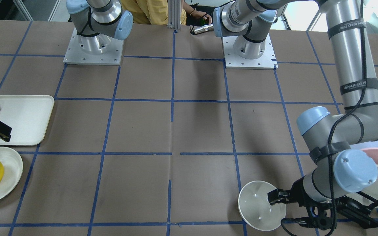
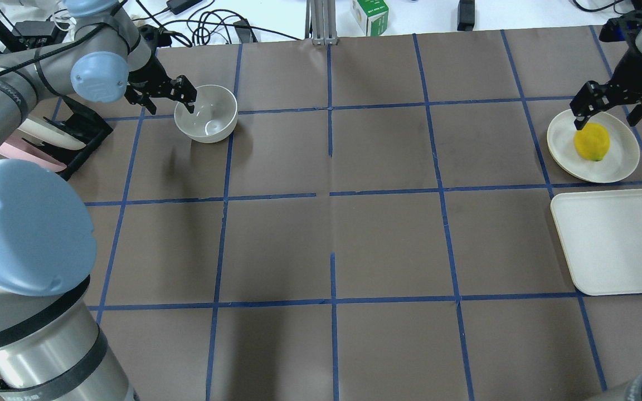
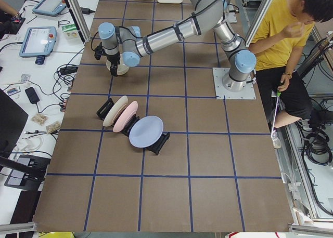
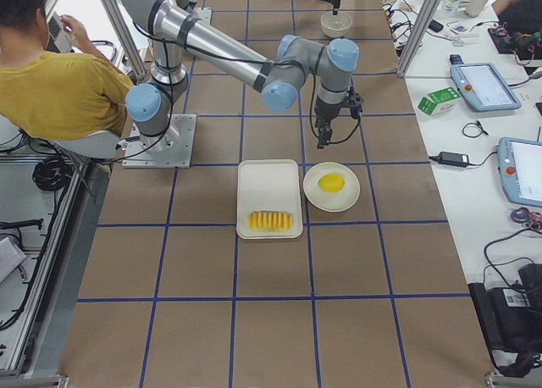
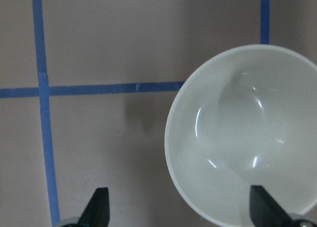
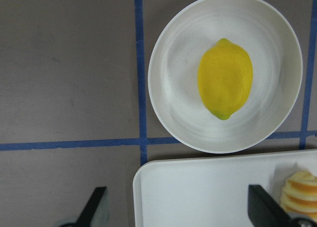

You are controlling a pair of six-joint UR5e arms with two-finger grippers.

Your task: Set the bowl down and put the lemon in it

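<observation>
My left gripper (image 5: 179, 211) is spread wide with nothing between the fingers. One fingertip (image 5: 262, 209) hangs over the near rim of the bowl (image 5: 247, 138), the other (image 5: 99, 207) over bare table (image 5: 114, 43) outside it. Most of the bowl lies just ahead of that first finger, upright and empty (I cannot tell whether the finger touches the rim).

My right gripper (image 6: 177, 212) is spread just as wide and also holds nothing. The lemon (image 6: 225, 78) lies ahead of it, beyond the fingertips, on its side in the middle of a round plate (image 6: 166, 95). Below the gap between these fingers is the corner of a white tray (image 6: 198, 187), just beside the plate. A ridged piece of bread sits on the tray close to one fingertip.
</observation>
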